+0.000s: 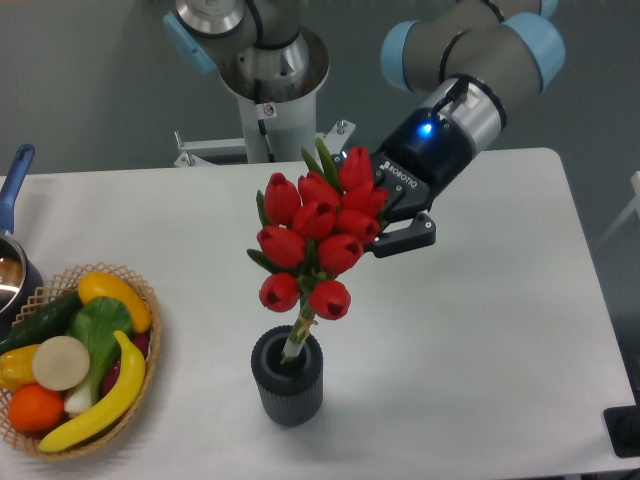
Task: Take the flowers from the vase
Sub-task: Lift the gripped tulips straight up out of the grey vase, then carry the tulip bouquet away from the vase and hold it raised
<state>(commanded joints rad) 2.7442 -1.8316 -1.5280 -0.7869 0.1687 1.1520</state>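
The flowers [312, 232], a bunch of red tulip buds with green leaves, hang raised above the vase [288, 379]. Only the pale stem ends still dip into the vase's round mouth. The vase is a small dark grey ribbed cylinder standing upright near the table's front. My gripper [380, 225] comes in from the upper right and is shut on the flowers at the bunch's right side. One dark finger [405, 239] shows beside the buds; the other is hidden behind them.
A wicker basket [150, 345] with toy fruit and vegetables sits at the left front. A pot with a blue handle [12, 185] stands at the left edge. The robot base [268, 75] rises at the back of the white table [480, 330].
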